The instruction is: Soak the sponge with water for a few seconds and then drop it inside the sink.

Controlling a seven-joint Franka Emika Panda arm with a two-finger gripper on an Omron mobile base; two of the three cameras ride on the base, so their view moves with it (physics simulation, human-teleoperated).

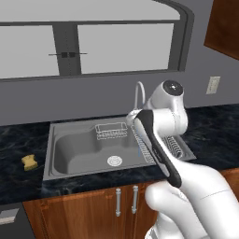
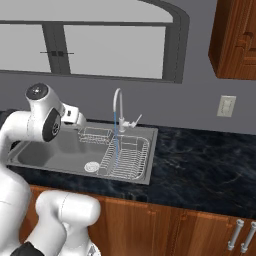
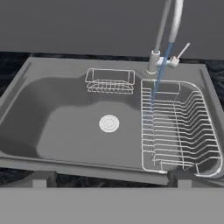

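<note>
The sponge (image 1: 29, 162), a small yellow block, lies on the black counter just left of the sink (image 1: 50, 150). The sink (image 3: 57, 70) is a wide grey basin with a round drain (image 3: 109, 123). From the faucet (image 3: 159, 43) at the back, a thin blue stream of water (image 3: 156, 83) falls onto the wire dish rack (image 3: 179, 127) in the right part of the basin. My gripper (image 3: 110, 180) is open with nothing between its fingers. It hangs above the sink's front edge and looks into the basin, well to the right of the sponge.
A small wire basket (image 3: 110, 81) hangs on the sink's back wall. Black marbled counter (image 2: 200, 165) runs to both sides, with wooden cabinet doors (image 1: 93, 205) below. A window (image 2: 115, 50) is behind the faucet and a wall cabinet (image 2: 235, 40) hangs at the upper right.
</note>
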